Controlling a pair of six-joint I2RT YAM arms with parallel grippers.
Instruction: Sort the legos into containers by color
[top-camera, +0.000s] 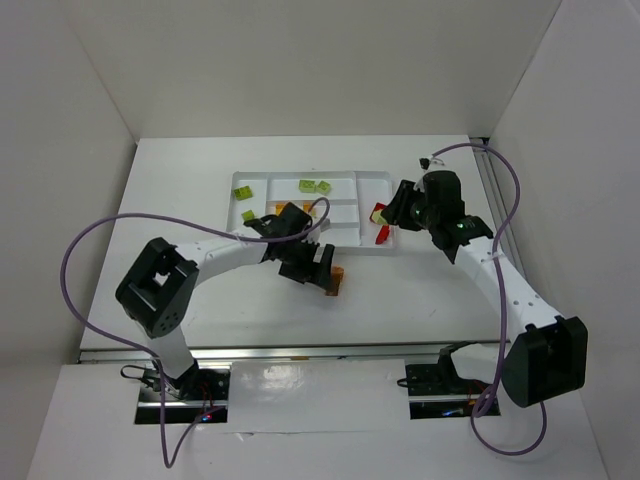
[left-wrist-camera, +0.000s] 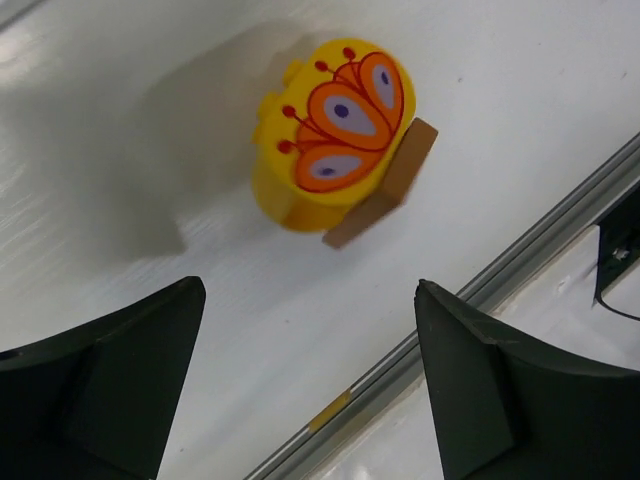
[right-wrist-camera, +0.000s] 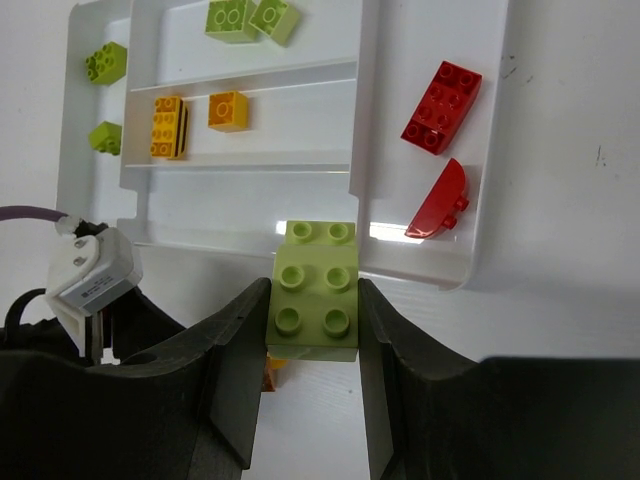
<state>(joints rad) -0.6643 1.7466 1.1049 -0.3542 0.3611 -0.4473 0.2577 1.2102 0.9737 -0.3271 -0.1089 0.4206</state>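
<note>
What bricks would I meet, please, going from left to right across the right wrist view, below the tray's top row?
From the left: small lime green plastic brick → yellow-orange plastic brick with dark stripes → small orange square brick → lime green six-stud brick clamped in the right gripper → red rectangular brick.

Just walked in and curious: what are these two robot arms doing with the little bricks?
They are sorting bricks by colour into a white tray. The right gripper grips a lime green brick by the tray's edge. The left gripper hangs open above a yellow butterfly-printed brick and a brown piece on the table. Other green bricks, orange bricks and red bricks already lie in separate sections.
</note>
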